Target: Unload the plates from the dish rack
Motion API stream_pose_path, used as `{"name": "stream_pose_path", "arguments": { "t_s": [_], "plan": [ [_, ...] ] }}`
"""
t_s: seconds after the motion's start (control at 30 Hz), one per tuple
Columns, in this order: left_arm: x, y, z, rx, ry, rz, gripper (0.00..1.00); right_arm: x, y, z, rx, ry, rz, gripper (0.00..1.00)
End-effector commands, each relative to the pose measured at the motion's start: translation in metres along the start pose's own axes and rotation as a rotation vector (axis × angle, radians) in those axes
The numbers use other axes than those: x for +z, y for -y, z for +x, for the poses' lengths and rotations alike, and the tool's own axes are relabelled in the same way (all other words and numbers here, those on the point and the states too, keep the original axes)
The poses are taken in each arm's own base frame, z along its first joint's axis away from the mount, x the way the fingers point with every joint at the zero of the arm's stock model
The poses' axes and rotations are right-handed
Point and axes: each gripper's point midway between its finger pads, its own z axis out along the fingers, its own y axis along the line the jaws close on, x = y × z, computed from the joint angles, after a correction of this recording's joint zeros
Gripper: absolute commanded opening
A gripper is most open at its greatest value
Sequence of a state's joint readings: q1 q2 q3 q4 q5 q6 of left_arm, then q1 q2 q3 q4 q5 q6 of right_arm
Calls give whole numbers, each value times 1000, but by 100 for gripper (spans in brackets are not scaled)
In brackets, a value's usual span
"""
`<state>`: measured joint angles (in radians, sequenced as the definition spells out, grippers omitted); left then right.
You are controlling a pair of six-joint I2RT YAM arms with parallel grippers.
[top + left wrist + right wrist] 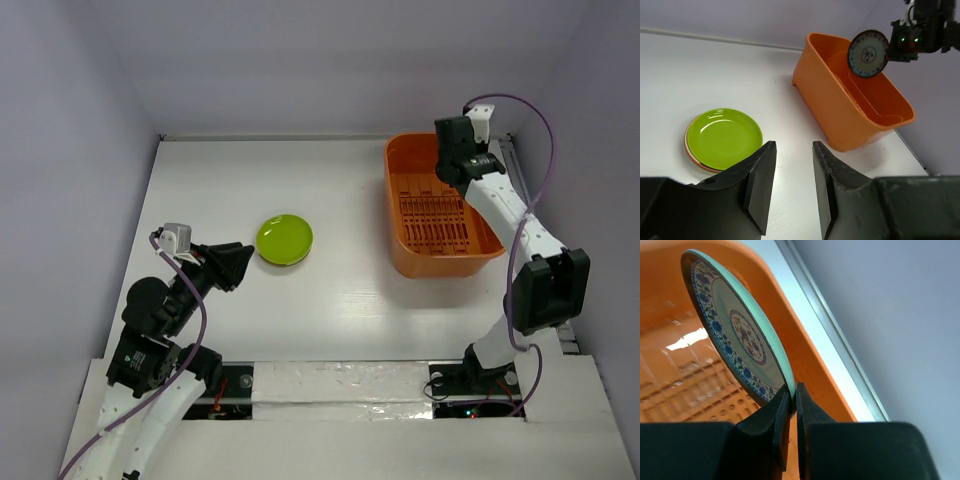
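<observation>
The right gripper (792,395) pinches the rim of the blue-patterned plate (735,335), holding it upright over the orange dish rack (440,262) at the far right. The left gripper (792,150) hangs open just left of the green-topped plate stack (284,239).

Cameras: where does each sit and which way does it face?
Top: above and behind the bases, looking down on the table, green plate and orange rack; both arms show.
Left wrist: looks across the table past the open left claw to the rack and patterned plate.
Right wrist: looks along the right claw, shut on that plate's rim, rack behind.
Shared: both wrist views show the patterned plate.
</observation>
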<state>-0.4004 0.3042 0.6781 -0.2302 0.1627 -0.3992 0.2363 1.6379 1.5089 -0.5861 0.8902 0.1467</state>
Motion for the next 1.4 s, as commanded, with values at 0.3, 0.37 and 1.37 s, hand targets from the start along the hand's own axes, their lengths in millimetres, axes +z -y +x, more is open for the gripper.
{"name": "stream_pose_path", "arguments": {
  "t_s": [0.3, 0.37, 1.37],
  "plan": [
    [4, -2, -5, 1, 22, -9, 33, -167, -42, -93, 301, 256, -581, 0],
    [3, -4, -7, 1, 30, -21, 33, -196, -91, -69, 299, 201, -806, 0],
    [13, -34, -9, -7, 34, -141, 38, -286, -337, 129, 126, -310, -1381, 16]
  ]
}}
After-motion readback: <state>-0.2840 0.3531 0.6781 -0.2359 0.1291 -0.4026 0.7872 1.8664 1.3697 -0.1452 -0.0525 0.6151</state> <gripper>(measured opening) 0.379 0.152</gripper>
